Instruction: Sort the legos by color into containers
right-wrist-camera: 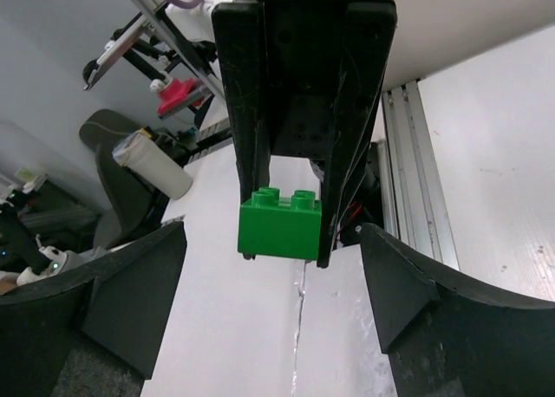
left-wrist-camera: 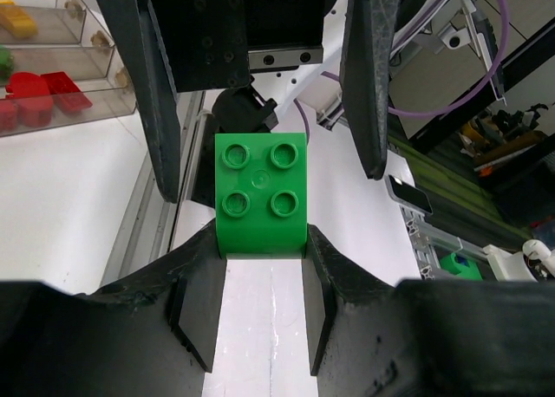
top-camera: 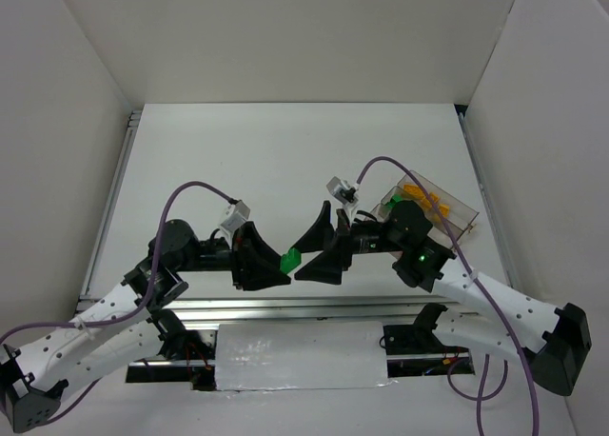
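Over the near part of the white worktop [top-camera: 285,150], you have a green lego [left-wrist-camera: 260,193] pinched by its sides in the left tool [top-camera: 276,267]. Your right tool [top-camera: 309,253] faces it, fingers spread wide to either side of the brick. Farther right lies the clear tray [top-camera: 447,208], yellow bricks [top-camera: 423,196] in one compartment. Plain white walls [top-camera: 285,36] close in the worktop on three sides.

The left gripper [left-wrist-camera: 260,254] pinched a brick [left-wrist-camera: 260,193] while the right gripper [right-wrist-camera: 270,237], facing it tip to tip, gaped wide.
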